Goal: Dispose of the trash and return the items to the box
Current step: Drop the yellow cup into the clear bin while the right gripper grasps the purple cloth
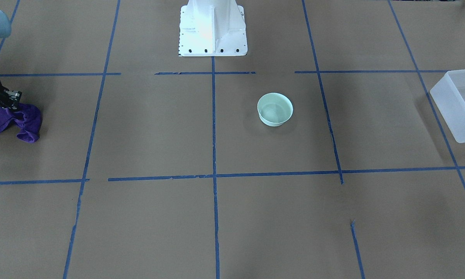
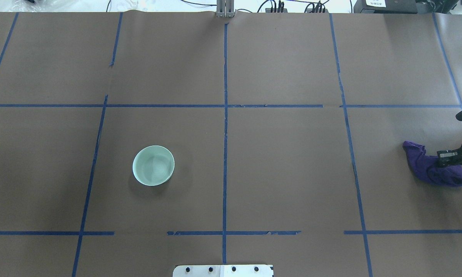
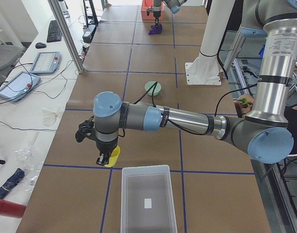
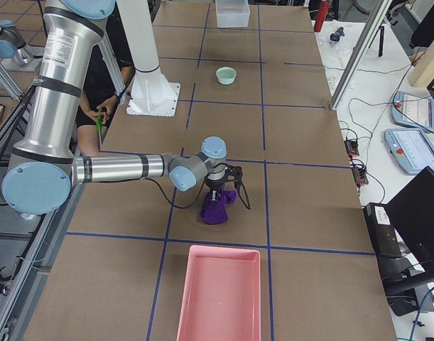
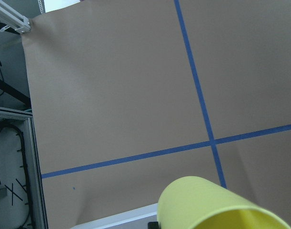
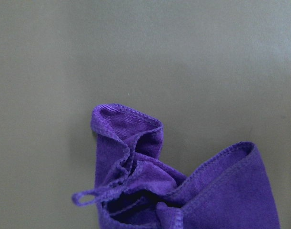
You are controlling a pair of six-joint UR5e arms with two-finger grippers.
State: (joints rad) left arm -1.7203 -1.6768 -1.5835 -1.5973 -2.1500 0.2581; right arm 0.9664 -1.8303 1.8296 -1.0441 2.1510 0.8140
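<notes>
Yellow tapered plastic cup (image 3: 114,155) is pinched in the left gripper (image 3: 103,160), just beside the frosted white rectangular bin (image 3: 125,204); its sticker (image 3: 147,203) is unreadable. Right gripper (image 2: 444,156) clamps a purple cloth (image 2: 423,161), well apart from the bin.

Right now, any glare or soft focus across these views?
Front-facing view: the white robot base is blown out by glare. Left wrist view: the yellow cup is cropped at the bottom edge, slightly soft. Overhead view: even light, faint shadow around the green bowl.
</notes>
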